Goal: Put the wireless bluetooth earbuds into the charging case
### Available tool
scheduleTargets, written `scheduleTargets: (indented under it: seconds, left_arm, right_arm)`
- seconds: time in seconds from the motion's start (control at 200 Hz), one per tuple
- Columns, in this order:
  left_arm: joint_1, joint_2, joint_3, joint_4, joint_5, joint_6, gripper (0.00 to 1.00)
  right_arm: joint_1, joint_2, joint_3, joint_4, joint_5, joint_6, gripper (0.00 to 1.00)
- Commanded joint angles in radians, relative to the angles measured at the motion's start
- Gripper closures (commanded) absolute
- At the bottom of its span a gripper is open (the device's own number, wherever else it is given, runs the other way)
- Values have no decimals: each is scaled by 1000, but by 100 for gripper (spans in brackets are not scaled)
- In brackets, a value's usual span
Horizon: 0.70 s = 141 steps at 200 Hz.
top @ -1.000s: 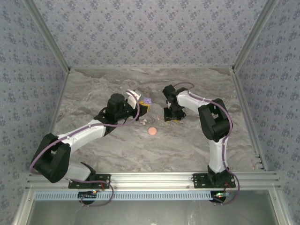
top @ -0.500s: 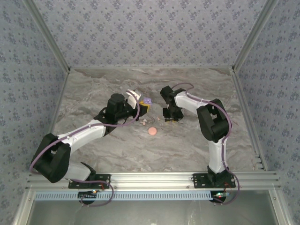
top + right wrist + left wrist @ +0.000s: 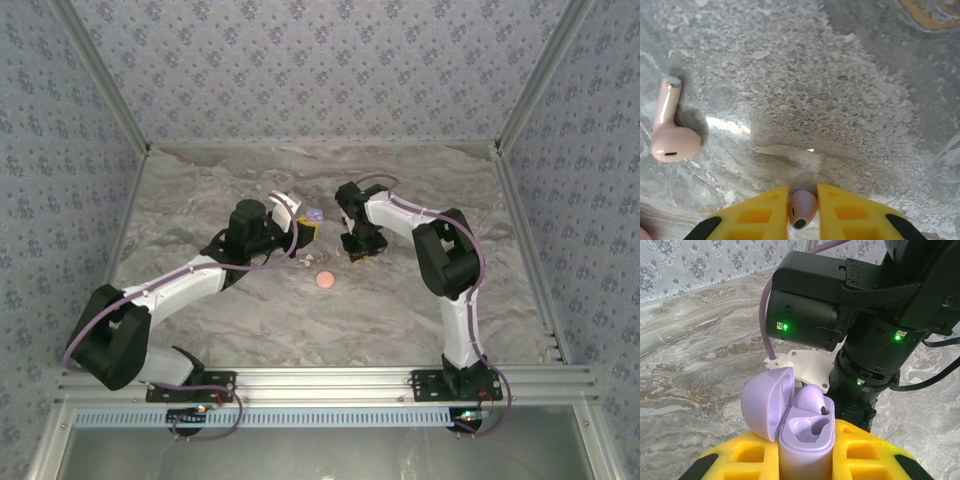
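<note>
Top external: left gripper (image 3: 308,230) clamped the open lilac case (image 3: 316,215). Left wrist: a lilac earbud (image 3: 809,401) sat inside it. Right wrist: right gripper (image 3: 802,192) pinched a lilac earbud (image 3: 802,210) at the table (image 3: 850,90), the pickup step; next, probably, a steady lift toward its case.

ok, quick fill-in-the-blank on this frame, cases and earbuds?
1. The lid of the case in the left end effector is ____.
2. The seated earbud in it is ____ in colour.
3. The gripped earbud in the right end effector is ____ in colour.
4. The loose earbud lies on the table, ____ of those fingers in the right wrist view.

Missing: open; lilac; lilac; left
</note>
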Motion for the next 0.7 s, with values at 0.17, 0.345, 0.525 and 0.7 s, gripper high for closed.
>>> scheduleTargets:
  seconds: [0.17, 0.345, 0.525, 0.7]
  left_arm:
    - [1, -12, 7, 16, -8, 10, 86]
    - [2, -9, 10, 16, -8, 12, 86]
    - [1, -10, 13, 8, -8, 20, 86]
    - [1, -5, 14, 12, -7, 21, 86]
  right_arm:
    - [-12, 22, 22, -92, 34, -223, 76]
    - [-33, 14, 28, -93, 21, -170, 63]
    - [-59, -28, 28, -83, -17, -24, 57]
    - [-71, -108, -39, 10, -120, 171, 49]
